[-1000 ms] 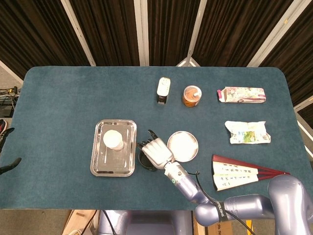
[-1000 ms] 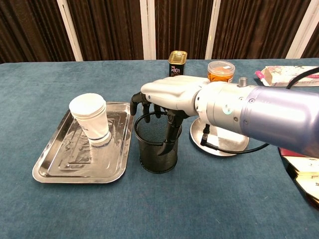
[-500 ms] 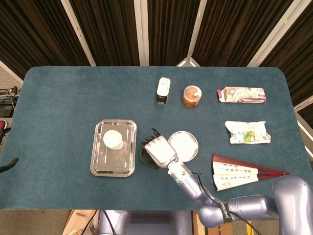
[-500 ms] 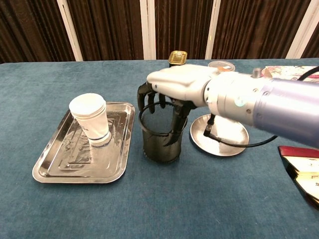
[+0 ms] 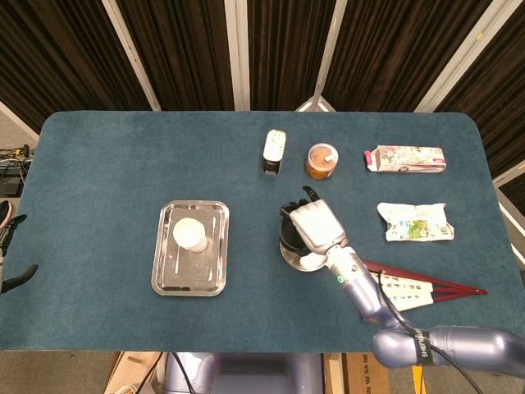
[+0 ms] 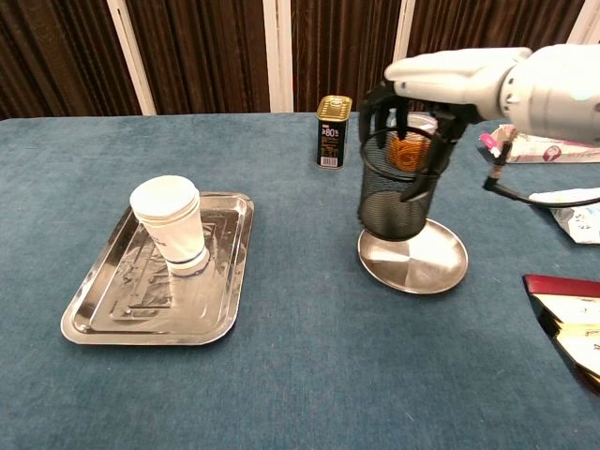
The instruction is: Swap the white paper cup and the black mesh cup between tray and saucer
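Two containers, can (image 6: 333,131) & jar (image 5: 321,161), near behind saucer (image 6: 413,261); fan (image 5: 414,289) right.

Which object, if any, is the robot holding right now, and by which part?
The right hand holds the black mesh cup by its top rim, fingers reaching down from above, over the saucer. The left hand is out of view.

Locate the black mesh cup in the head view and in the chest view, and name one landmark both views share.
Head view: the black mesh cup sits right of center, mostly hidden under the right hand, over the saucer.
Chest view: the black mesh cup is upper right, held by the right hand just above the saucer.
Shared landmark: the white paper cup on the tray, to the left.
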You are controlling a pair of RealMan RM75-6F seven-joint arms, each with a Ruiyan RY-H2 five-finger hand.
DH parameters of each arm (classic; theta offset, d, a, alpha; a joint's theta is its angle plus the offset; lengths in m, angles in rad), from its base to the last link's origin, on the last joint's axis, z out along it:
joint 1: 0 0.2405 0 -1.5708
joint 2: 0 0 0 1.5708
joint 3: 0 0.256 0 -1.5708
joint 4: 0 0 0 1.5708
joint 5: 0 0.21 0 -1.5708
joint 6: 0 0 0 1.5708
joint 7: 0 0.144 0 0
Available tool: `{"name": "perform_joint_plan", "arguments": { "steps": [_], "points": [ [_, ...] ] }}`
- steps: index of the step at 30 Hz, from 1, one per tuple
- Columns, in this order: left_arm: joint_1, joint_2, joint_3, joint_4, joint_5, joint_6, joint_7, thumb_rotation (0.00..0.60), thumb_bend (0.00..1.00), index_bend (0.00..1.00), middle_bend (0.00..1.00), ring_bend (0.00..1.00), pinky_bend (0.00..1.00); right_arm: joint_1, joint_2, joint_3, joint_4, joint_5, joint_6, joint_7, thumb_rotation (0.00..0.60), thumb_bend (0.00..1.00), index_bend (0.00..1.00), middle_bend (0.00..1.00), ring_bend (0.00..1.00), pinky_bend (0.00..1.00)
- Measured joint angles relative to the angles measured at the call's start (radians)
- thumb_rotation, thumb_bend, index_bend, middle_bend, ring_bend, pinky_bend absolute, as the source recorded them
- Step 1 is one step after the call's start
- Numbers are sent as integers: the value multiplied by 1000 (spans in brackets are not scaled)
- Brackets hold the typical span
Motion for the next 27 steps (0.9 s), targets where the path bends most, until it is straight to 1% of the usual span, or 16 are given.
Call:
{"name": "perform_joint_plan", "arguments": {
  "steps": [4, 10, 17, 19, 21, 23, 25, 27],
  "points": [
    [2, -9, -3, -1, 1, 4, 17, 600, 183, 194, 0, 0, 64, -10, 15, -11, 20, -4, -31, 40, 600, 0, 351, 492, 541, 114],
    [2, -9, -6, 5, -3, -3, 30, 600, 184, 197, 0, 0, 63, -22, 12, -28, 81, -44, -59, 95, 600, 0, 351, 487, 526, 102],
    [3, -17, -13, 10, -9, -7, 49, 600, 183, 198, 0, 0, 64, -34, 13, -54, 137, -91, -103, 147, 600, 0, 347, 399, 452, 64],
    [3, -19, -12, 9, -8, -12, 54, 600, 183, 198, 0, 0, 64, -37, 13, -60, 147, -103, -117, 165, 600, 0, 302, 335, 383, 39],
    [2, -21, -12, 9, -6, -14, 57, 600, 184, 198, 0, 0, 64, -40, 12, -69, 160, -116, -129, 177, 600, 0, 220, 241, 281, 15],
    [3, -22, -13, 9, -5, -13, 59, 600, 184, 197, 0, 0, 64, -41, 12, -77, 165, -119, -139, 179, 600, 0, 119, 110, 143, 1],
    [4, -21, -14, 8, -6, -13, 58, 600, 184, 196, 0, 0, 64, -41, 14, -79, 161, -115, -141, 178, 600, 0, 47, 35, 66, 0],
    [6, -20, -16, 8, -6, -11, 56, 600, 184, 195, 0, 0, 64, -43, 14, -80, 155, -113, -136, 177, 600, 0, 6, 5, 26, 0]
  ]
}}
